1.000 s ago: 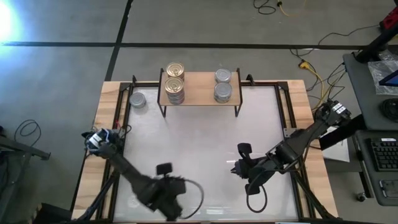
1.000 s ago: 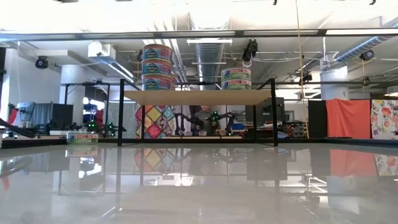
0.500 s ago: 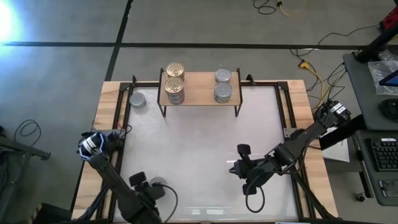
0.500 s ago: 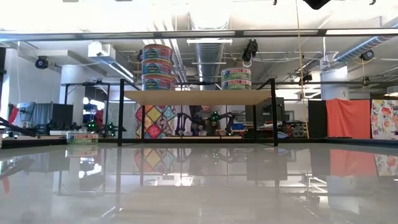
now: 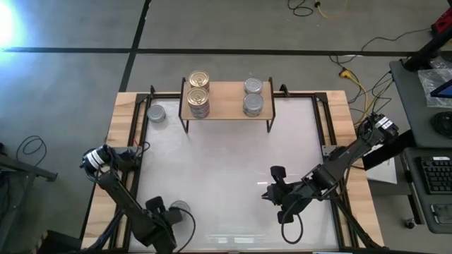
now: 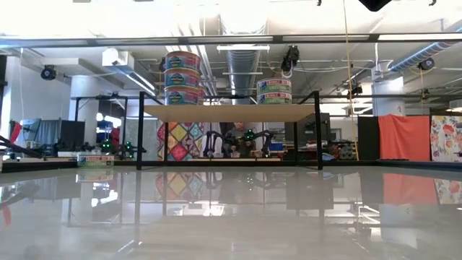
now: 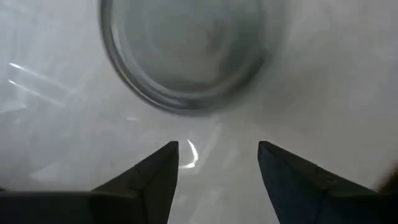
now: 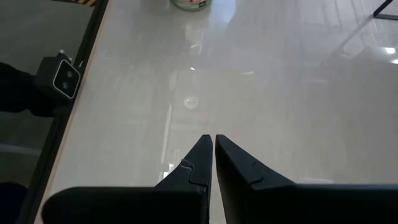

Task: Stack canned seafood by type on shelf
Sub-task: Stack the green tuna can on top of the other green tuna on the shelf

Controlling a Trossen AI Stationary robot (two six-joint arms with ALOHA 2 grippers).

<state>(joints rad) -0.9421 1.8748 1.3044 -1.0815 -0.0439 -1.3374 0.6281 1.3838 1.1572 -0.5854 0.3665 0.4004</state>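
Observation:
The shelf (image 5: pixel 226 101) stands at the table's far edge. On it is a stack of gold-lidded tins (image 5: pixel 199 79) on the left and a stack of silver-lidded tins (image 5: pixel 253 104) on the right, both also in the low view (image 6: pixel 183 76) (image 6: pixel 274 90). One silver-lidded tin (image 5: pixel 181 209) stands on the table near the front left. My left gripper (image 5: pixel 162 209) hangs over the table beside it, pointing down and open (image 7: pixel 217 152), with the tin's lid (image 7: pixel 186 50) just beyond its fingertips. My right gripper (image 5: pixel 275 187) hovers shut (image 8: pixel 213 142) at the near right.
Another silver-lidded tin (image 5: pixel 157 113) stands on the table to the left of the shelf, also seen in the low view. The white table top (image 5: pixel 226 162) lies bare between the shelf and the grippers. Wooden borders (image 5: pixel 116 141) edge the table.
My left gripper has swung toward the table's left edge and come down beside the front-left tin, turning about its own axis on the way. That tin, covered by the arm a second ago, now shows. My right gripper has kept almost still.

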